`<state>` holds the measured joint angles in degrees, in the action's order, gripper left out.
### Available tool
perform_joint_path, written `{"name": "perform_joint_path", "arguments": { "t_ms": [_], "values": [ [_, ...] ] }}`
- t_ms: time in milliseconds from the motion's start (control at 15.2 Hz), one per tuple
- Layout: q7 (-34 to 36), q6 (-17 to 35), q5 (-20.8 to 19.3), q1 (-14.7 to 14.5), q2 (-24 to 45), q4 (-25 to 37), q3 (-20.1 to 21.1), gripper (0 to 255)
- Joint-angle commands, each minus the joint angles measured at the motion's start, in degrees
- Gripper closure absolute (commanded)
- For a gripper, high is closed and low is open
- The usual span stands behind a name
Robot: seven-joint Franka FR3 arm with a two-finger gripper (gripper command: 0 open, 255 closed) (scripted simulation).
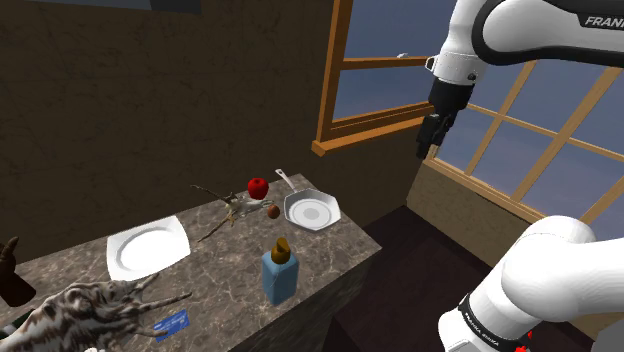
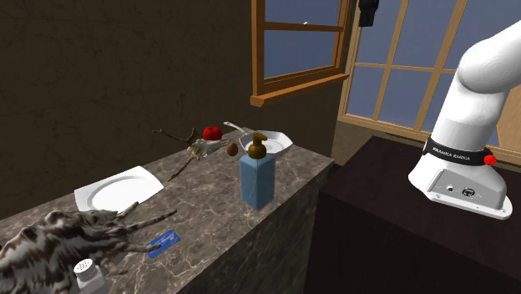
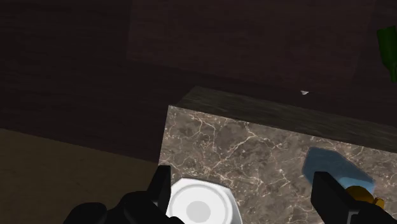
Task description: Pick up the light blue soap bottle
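The light blue soap bottle [image 1: 281, 275] with a brown-gold pump stands upright near the front edge of the marble counter [image 1: 230, 260]. In the second exterior view the bottle [image 2: 257, 182] is close to the counter's corner. My black gripper [image 1: 427, 148] hangs high in front of the window, well above and off the shoulder view's right end of the counter. It appears again near the top of the second exterior view [image 2: 366, 15]. In the wrist view the gripper [image 3: 247, 203] is open with nothing between its fingers; the bottle [image 3: 327, 164] lies far below, beside the right finger.
A white-lined pan [image 1: 312, 210], a red apple [image 1: 258, 187], a small brown item [image 1: 272, 211] and a twig-like object [image 1: 228, 208] sit at the counter's far end. A white square plate [image 1: 147, 248], a striped cat figure [image 1: 75, 312], a blue card [image 1: 172, 323] and a shaker [image 2: 86, 274] fill the other end.
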<state>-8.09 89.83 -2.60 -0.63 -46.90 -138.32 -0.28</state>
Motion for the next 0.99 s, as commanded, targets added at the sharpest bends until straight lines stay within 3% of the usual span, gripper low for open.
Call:
{"name": "perform_joint_path", "arguments": {
  "t_ms": [0,924],
  "values": [
    [0.0,0.0,0.0,0.0,0.0,0.0,0.0,0],
    [12.1,21.4,8.0,-5.1,17.1,-4.7,11.6,0]
  ]
}}
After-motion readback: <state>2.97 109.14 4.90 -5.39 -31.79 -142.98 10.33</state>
